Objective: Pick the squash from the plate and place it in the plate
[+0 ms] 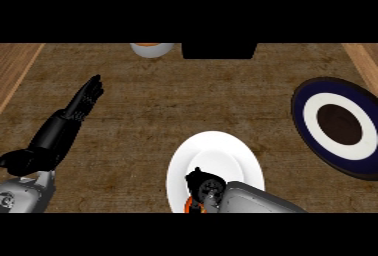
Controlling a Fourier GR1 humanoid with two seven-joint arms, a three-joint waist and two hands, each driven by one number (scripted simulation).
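Right hand (205, 184) curled on squash (189, 204), axis hidden, over white plate (221, 150); left hand (81, 107) straight-fingered.

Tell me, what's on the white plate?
The right robot hand is over the near part of the white plate. A bit of orange peeks out under it, probably the squash. The hand hides the rest.

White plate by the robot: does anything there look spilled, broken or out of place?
Nothing stands out. The white plate lies flat and unbroken; the right hand covers its near edge, with a bit of orange squash showing beside it.
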